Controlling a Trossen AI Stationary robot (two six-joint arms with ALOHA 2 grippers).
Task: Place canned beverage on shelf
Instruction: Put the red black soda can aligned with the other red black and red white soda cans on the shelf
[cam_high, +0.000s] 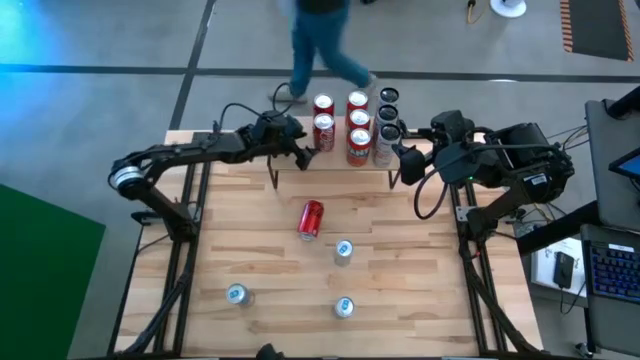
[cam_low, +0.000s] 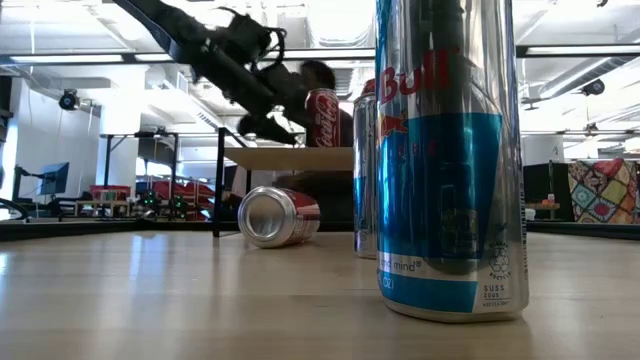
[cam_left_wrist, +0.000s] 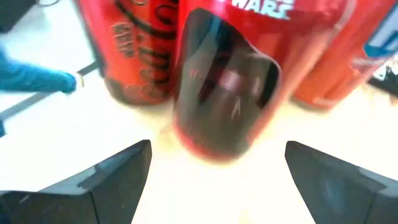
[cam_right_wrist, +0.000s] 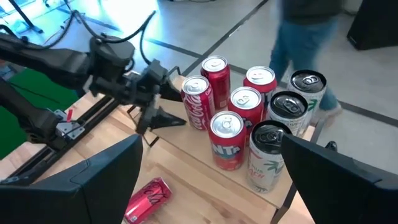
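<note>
Left end effector (cam_high: 306, 153) spread, empty, just beside red can (cam_high: 324, 131) standing on shelf (cam_high: 335, 163); right end effector (cam_high: 404, 165) spread.

Tall blue-and-silver can (cam_low: 450, 160), low view: "Red Bull" in red letters, cut off at the top edge; small print near the base, not readable.
Red can on the shelf (cam_low: 321, 118), low view: white "Coca-Cola" script running up its side.
Middle red can (cam_left_wrist: 227, 74), left wrist view: "WARS" in white capitals at the top edge.
Red can beside it (cam_left_wrist: 134, 53), left wrist view: dark "Coca-Cola" script, partly blurred.
Front red can (cam_right_wrist: 227, 140), right wrist view: blue-and-white logo, not readable.
</note>
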